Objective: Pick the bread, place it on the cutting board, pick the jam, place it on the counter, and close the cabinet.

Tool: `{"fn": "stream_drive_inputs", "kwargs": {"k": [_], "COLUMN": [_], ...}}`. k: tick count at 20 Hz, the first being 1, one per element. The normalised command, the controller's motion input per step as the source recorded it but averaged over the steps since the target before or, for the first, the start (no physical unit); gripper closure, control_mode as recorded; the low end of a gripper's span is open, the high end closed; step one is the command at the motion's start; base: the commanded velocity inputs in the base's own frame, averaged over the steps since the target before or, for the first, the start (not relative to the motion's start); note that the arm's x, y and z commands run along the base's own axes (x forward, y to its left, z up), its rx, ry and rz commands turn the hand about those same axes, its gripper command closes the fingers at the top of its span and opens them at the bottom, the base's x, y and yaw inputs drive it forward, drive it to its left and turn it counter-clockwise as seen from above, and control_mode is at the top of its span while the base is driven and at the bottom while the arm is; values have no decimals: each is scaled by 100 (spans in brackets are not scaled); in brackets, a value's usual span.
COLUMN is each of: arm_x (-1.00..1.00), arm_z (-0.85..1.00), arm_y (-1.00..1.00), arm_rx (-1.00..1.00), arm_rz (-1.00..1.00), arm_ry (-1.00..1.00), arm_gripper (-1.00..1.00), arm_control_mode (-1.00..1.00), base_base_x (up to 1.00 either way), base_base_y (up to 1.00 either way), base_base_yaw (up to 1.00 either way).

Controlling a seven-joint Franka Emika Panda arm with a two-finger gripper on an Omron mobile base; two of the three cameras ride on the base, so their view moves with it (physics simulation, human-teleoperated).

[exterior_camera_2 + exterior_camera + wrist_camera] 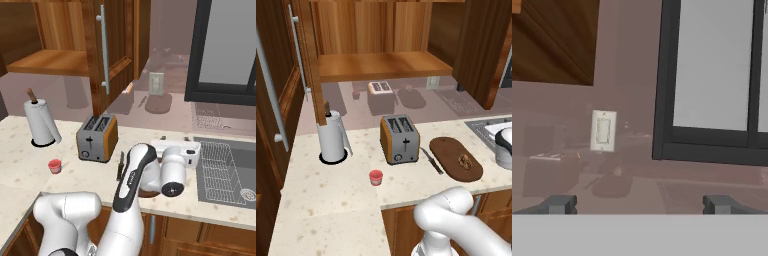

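The bread (465,160) lay on the cutting board (456,158) and the jam (376,177) on the surface (331,200). Only the cabinet (381,65) remained, probably; the gripper (640,204), open and empty, needed to swing its door flush.

The white arm folded at the elbow, its claw (640,204) held level with both fingers spread wide, gripping nothing.

Even, diffuse rendered lighting, faint shadows, glossy backsplash (406,100) carrying blurred reflections, hand view soft, coarse resolution
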Motion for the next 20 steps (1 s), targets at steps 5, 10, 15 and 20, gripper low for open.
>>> {"fn": "stream_drive_inputs", "kwargs": {"k": [5, 10, 15, 20], "arm_x": [-12, -3, 0, 0], "arm_z": [29, 21, 23, 28], "arm_y": [-2, 0, -2, 0], "arm_rx": [0, 0, 0, 0], "arm_rz": [6, 7, 8, 13], "arm_ry": [-3, 0, 0, 0], "arm_gripper": [-100, -100, -100, -100], "arm_control_mode": [-100, -100, -100, -100], "base_base_x": [0, 0, 0, 0], "base_base_y": [0, 0, 0, 0], "base_base_yaw": [0, 0, 0, 0]}}
